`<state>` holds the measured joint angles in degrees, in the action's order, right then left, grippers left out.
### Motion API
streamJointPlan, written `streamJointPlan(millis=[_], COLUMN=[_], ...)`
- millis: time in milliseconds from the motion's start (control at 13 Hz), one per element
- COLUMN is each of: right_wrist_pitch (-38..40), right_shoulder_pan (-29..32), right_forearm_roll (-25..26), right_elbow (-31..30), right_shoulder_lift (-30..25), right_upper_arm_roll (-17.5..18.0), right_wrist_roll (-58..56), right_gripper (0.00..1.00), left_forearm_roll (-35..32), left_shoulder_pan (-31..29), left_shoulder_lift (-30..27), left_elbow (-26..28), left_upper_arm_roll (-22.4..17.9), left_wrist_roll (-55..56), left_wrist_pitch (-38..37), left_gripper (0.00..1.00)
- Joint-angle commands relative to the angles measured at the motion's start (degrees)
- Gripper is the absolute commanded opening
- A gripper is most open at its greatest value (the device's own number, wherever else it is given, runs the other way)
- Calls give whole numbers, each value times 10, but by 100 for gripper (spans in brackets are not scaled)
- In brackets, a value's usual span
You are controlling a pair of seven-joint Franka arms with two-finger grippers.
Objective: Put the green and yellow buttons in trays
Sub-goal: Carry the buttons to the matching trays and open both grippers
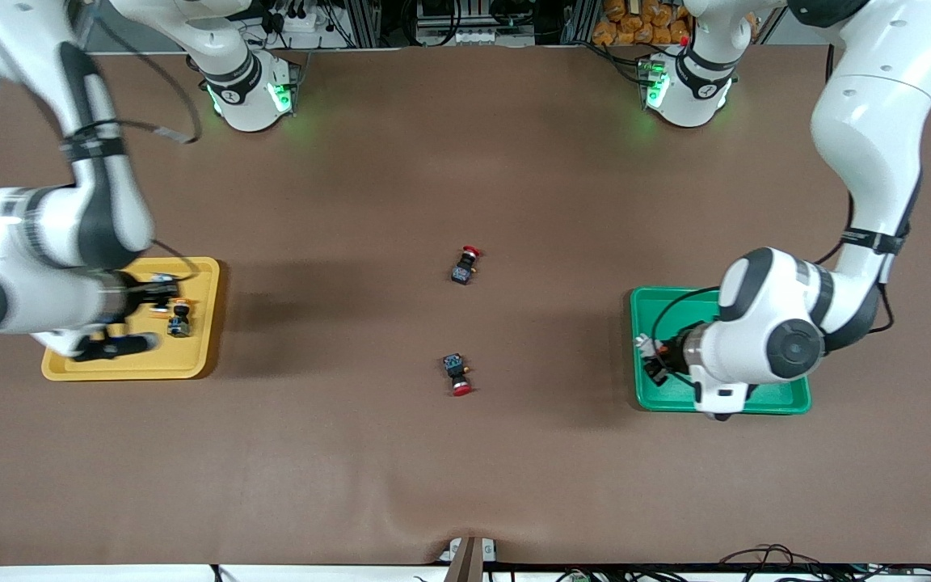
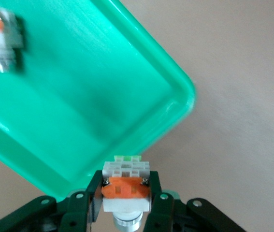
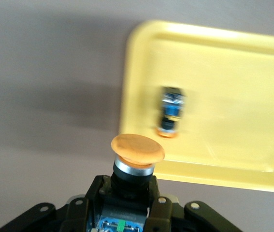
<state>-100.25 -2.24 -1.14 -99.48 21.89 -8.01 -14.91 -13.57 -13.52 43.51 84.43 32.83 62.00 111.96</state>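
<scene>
My left gripper [image 2: 126,193] is shut on a pale grey-white button [image 2: 126,180] with an orange patch and holds it over the rim of the green tray [image 2: 79,106]. A second pale button [image 2: 0,41] lies in that tray. In the front view the left gripper [image 1: 650,356] is over the green tray [image 1: 764,400]. My right gripper [image 3: 129,198] is shut on a dark button with an orange-yellow cap [image 3: 137,151], beside the yellow tray [image 3: 233,72]. Another dark yellow-capped button [image 3: 170,113] lies in that tray. In the front view the right gripper [image 1: 162,293] is over the yellow tray [image 1: 203,279].
Two dark switches with red caps lie on the brown table between the trays, one [image 1: 465,265] farther from the front camera and one [image 1: 457,376] nearer. The arms' bases stand along the table's edge farthest from the front camera.
</scene>
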Motion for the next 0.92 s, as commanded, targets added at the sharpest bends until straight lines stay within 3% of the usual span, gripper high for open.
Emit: streamJointPlan(millis=[0,231,308,385,462,692,846], right_wrist_pitch=[-42,-88,-109,-136,-147,-130,-109], right_shoulder_pan=[77,110,113,116,123,112,95], right_forearm_roll=[4,2,2,-1,-5,-5,-6], right_elbow=[-20,-20,-18,-18,-18,-17,-19], right_shoulder_lift=[24,45,51,53,54,46,24], right_upper_arm_roll=[15,16,16,16,16,19,19], right_wrist_roll=[-73,-136,-148,-167,-182,-187,-174], right_gripper=[0,2,21,80,100,100,100], left_forearm_roll=[-2,-5,-7,-7,-8,-6,-6], left_shoulder_pan=[-26,-47,-50,-54,-55,-55,-59], left_shoulder_lift=[4,13,14,12,11,-14,-62], left_elbow=[13,19,21,21,17,-7,-12], left_upper_arm_roll=[7,7,6,6,6,16,18], left_wrist_roll=[-32,-65,-74,-78,-79,-76,-84], left_wrist_pitch=[-3,4,11,12,12,4,-14], left_gripper=[0,0,29,79,100,100,100])
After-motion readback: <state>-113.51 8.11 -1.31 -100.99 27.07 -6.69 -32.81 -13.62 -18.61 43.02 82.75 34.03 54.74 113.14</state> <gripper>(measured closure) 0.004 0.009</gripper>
